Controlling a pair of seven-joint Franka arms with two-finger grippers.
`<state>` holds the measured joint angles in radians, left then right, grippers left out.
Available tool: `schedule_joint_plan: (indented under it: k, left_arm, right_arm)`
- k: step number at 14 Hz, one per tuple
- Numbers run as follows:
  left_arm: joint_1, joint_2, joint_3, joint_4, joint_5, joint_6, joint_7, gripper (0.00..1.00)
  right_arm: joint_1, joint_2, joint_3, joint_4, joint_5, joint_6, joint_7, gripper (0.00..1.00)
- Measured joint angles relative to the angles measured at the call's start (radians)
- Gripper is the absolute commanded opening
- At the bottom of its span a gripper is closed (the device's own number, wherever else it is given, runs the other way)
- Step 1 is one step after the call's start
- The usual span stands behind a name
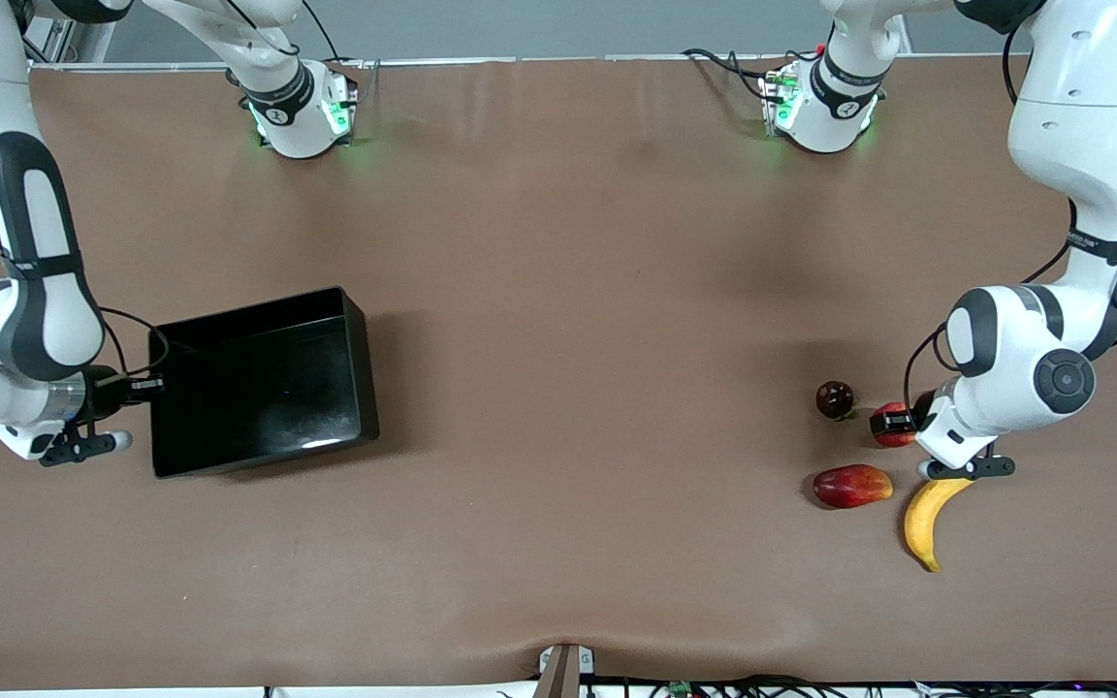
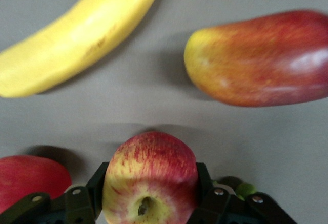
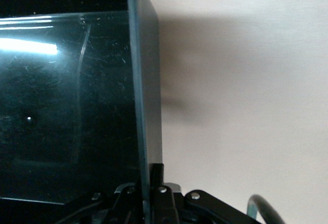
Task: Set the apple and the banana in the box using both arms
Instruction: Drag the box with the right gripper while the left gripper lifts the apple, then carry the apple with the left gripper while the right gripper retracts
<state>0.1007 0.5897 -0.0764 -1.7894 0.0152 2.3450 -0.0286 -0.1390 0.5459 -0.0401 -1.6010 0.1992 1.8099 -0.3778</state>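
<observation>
Left gripper (image 2: 148,206) clamped on apple (image 2: 149,178), low over table; banana (image 2: 77,34) just ahead, lengthwise across. Right gripper (image 3: 151,190) pinching box (image 3: 146,80) wall; box well apart.

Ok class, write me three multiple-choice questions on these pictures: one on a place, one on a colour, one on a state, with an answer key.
1. Where does the banana lie?
A. On the table, toward the left arm's end
B. Toward the right arm's end
C. Midway between the arms' bases

2. What colour is the box?
A. White
B. Black
C. Blue

3. What sits between the fingers of the left gripper?
A. Nothing
B. The banana
C. The apple

Key: 1 A, it lies by the left arm in the front view. 2 B, its walls and floor are glossy black. 3 C, the left wrist view shows the fingers on both its sides.
</observation>
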Motion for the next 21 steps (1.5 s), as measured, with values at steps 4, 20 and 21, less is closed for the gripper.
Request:
schedule_joint_plan:
  k: [4,20,21]
  left_arm:
    - [-0.002,-0.116,-0.024,0.003,0.000,-0.051,-0.006,0.00]
    - [-0.007,-0.362,-0.329,-0.005,-0.002,-0.290,-0.455,0.00]
    - [-0.007,-0.366,-0.352,-0.010,-0.002,-0.297,-0.499,0.00]
  right_arm:
    - [0.191,-0.036,0.016,0.065,0.028,-0.071,0.317,0.00]
    - [0.755,0.139,0.009,0.104,0.069,0.356,0.896,1.00]
    - [0.742,0.131,0.007,0.116,0.070,0.347,0.896,1.00]
